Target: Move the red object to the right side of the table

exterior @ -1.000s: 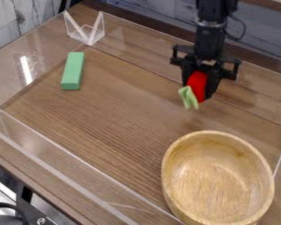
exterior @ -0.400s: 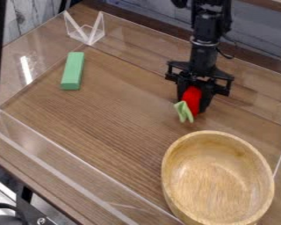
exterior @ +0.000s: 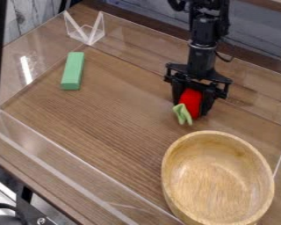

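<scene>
The red object [exterior: 195,100], a small strawberry-like toy with a green leafy end hanging to its lower left, sits between the black fingers of my gripper [exterior: 198,104]. The gripper points almost straight down at the right middle of the brown wood-grain table [exterior: 108,123], and its jaws hold the toy from both sides. The toy hangs just above the tabletop, or touches it; I cannot tell which. It is a short way behind the rim of the wooden bowl.
A round light wooden bowl [exterior: 168,167] stands at the front right. A green rectangular block [exterior: 73,69] lies at the back left. Low clear acrylic walls [exterior: 61,163] border the tabletop, and a clear folded piece [exterior: 84,31] stands at the back.
The gripper has come down a little and shifted slightly left with the red object still between its fingers. The bowl and the green block have not moved.
</scene>
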Controlling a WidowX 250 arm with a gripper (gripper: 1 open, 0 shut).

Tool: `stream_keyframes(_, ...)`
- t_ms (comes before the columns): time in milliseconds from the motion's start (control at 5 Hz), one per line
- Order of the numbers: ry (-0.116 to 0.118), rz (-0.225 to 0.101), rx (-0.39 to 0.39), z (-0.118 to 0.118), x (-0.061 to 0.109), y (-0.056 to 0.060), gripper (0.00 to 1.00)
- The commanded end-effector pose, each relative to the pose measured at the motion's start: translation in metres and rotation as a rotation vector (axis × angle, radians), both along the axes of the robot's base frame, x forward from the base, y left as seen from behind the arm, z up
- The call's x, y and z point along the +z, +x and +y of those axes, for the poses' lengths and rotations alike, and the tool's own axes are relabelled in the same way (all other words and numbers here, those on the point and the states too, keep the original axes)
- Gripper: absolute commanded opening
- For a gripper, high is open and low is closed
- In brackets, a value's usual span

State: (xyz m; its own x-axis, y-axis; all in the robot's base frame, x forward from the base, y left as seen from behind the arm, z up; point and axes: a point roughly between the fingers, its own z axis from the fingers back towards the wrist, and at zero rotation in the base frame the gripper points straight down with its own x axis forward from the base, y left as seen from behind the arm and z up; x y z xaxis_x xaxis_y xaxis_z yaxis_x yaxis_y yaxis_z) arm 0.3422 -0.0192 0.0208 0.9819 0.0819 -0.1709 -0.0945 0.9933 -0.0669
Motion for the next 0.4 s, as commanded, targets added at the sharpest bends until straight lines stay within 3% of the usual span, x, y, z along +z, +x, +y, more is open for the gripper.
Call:
stream_keyframes(0, 0.005, -0.032, 0.024, 0.012, 0.007, 0.005, 0.00)
stream_keyframes(200, 0.002, -0.032, -0.021, -0.002, 0.010, 0.004, 0.00)
